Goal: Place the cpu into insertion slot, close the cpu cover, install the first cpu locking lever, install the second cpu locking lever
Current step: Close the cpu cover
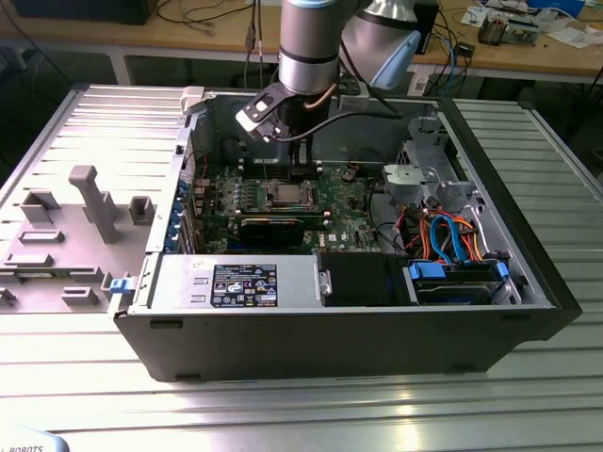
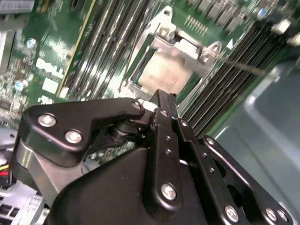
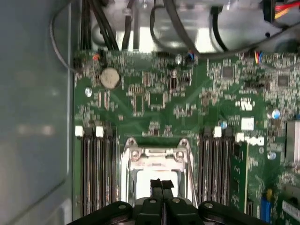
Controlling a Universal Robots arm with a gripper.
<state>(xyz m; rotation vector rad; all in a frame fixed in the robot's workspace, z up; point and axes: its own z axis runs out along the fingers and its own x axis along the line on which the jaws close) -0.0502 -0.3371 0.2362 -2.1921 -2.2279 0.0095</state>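
Observation:
The cpu [image 2: 161, 75] lies in the insertion slot [image 1: 285, 195] on the green motherboard, its dull tan face showing. The silver cpu cover [image 3: 157, 153] frames the chip and seems to lie flat over it, its screwed hinge end [image 2: 180, 44] on the side away from my fingers. My gripper [image 3: 162, 183] hovers just above the edge of the socket, shut, its two black fingertips pressed together with nothing between them. In the exterior view the gripper [image 1: 300, 177] hangs inside the open case right over the socket. A thin metal rod [image 2: 243, 67] runs out from one socket corner over the memory slots.
Long black memory slots [image 3: 96, 173] flank the socket on both sides. A black card [image 1: 273, 226] sits in front of it, and the power supply [image 1: 236, 282] fills the case front. Orange and blue cables [image 1: 443, 235] lie at the exterior view's right. The grey case wall [image 3: 33, 117] is close by.

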